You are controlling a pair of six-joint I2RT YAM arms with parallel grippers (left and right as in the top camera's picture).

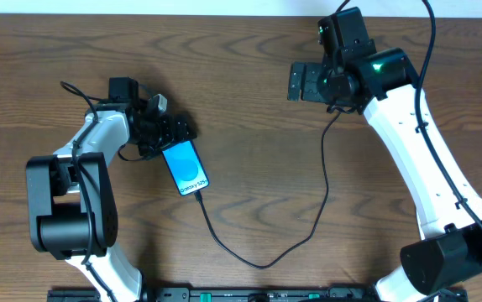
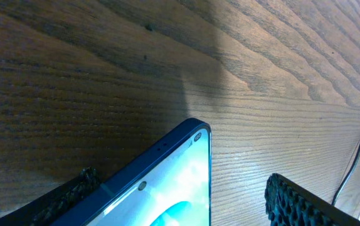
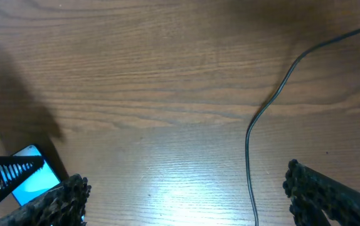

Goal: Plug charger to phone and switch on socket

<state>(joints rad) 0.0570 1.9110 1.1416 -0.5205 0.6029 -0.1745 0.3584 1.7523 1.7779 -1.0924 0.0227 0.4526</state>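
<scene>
The phone (image 1: 185, 168) lies flat on the wooden table left of centre, its blue screen lit. The charger (image 1: 262, 265), a thin black cable, meets the phone's near end, loops toward the table's front edge and climbs to the right arm. My left gripper (image 1: 176, 138) is open at the phone's far end. In the left wrist view the phone's corner (image 2: 186, 157) lies between the fingers (image 2: 293, 201), closer to the right one. My right gripper (image 1: 296, 82) hangs open at the back right, above bare wood, with the charger (image 3: 249, 150) running below its fingers (image 3: 330, 194). The socket is out of view.
The left arm's base (image 1: 160, 294) stands at the front left and the right arm's base (image 1: 442, 260) at the front right. A black rail (image 1: 241, 294) runs along the front edge. The left gripper's tip and the phone (image 3: 32, 179) show at the right wrist view's lower left.
</scene>
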